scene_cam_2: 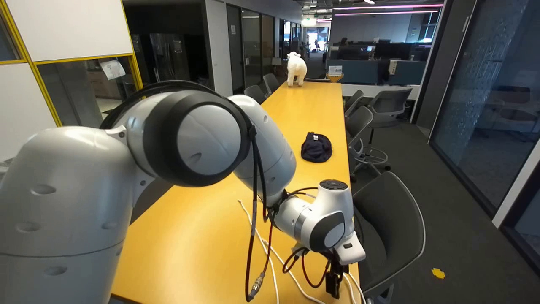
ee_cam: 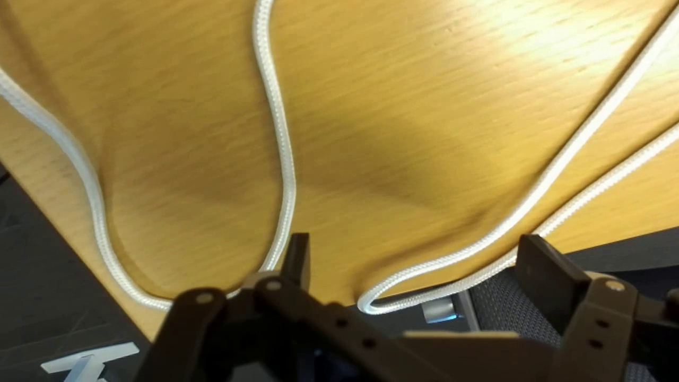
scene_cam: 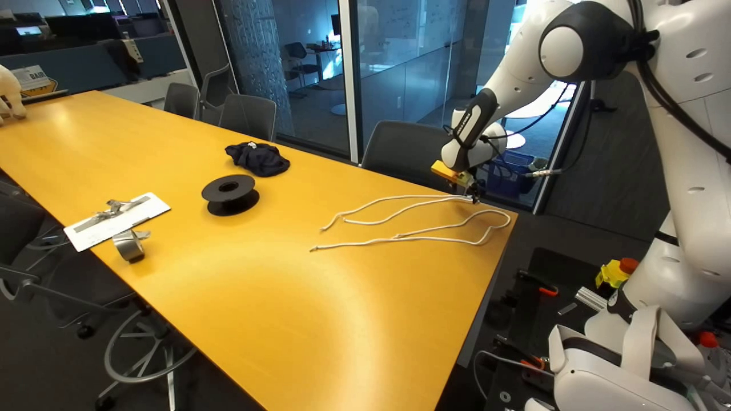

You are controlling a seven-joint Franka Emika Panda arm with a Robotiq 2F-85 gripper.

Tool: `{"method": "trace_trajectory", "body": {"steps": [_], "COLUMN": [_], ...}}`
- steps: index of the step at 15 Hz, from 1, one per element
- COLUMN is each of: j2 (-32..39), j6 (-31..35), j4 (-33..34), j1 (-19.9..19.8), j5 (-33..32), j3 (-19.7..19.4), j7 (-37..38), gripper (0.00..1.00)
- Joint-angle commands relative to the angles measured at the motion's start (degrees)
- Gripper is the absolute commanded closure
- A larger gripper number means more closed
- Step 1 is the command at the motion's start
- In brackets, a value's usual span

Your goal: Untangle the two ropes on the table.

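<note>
The two braided white ropes (ee_cam: 286, 159) lay at one end of the table (scene_cam: 285, 297), beside and beneath the gripper (ee_cam: 416, 246), whose jaws stood wide apart with nothing held. In the wrist view the corner rope (ee_cam: 96, 204) passed behind one finger (ee_cam: 299, 260), and the outer strand of the edge rope (ee_cam: 565, 154) behind the opposite finger (ee_cam: 549, 281); whether either touched could not be told. The edge rope's fold sat between them, at or past the table's long side, perhaps slightly raised. In an exterior view the loose ends (scene_cam: 318, 248) pointed down the table and neither rope seemed to cross its neighbour, so the untangling looked largely done.

A finger lowered here risked snagging the corner rope and sweeping it over the edge rope. Closing too deep could gather both strands of the fold into one pinch. A nudge outward could tip the fold off the side, where its weight might drag more after it. Just beyond stood a mesh office chair (scene_cam_2: 392, 236), near enough to catch the gripper on a low outward swing.

Farther along, a black spool (scene_cam: 231, 197) and a navy cap (scene_cam_2: 316, 148) sat well apart from the ropes; a plush sheep (scene_cam_2: 297, 69) stood at the far end.
</note>
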Motion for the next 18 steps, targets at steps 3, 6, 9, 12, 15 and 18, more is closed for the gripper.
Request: {"method": "trace_trajectory", "body": {"steps": [3, 6, 9, 12, 15, 18], "j2": [5.19, 7.11, 8.36, 9.30, 9.63, 8.40], "j6": [-3.11, -4.63, -5.55, -6.34, -7.09, -10.53], "j4": [6.27, 8.82, 10.57, 11.78, 11.97, 11.09], "j1": [-0.69, -1.16, -1.81, -2.47, -2.81, -3.50], "j5": [-0.55, -0.43, -0.36, -0.28, -0.46, -0.53], "j3": [0.02, 0.11, 0.26, 0.40, 0.65, 1.94], "j7": [2.62, 3.12, 3.18, 3.10, 2.53, 0.47], "gripper": [0.00, 0.00, 0.00, 0.00, 0.00, 0.00]}}
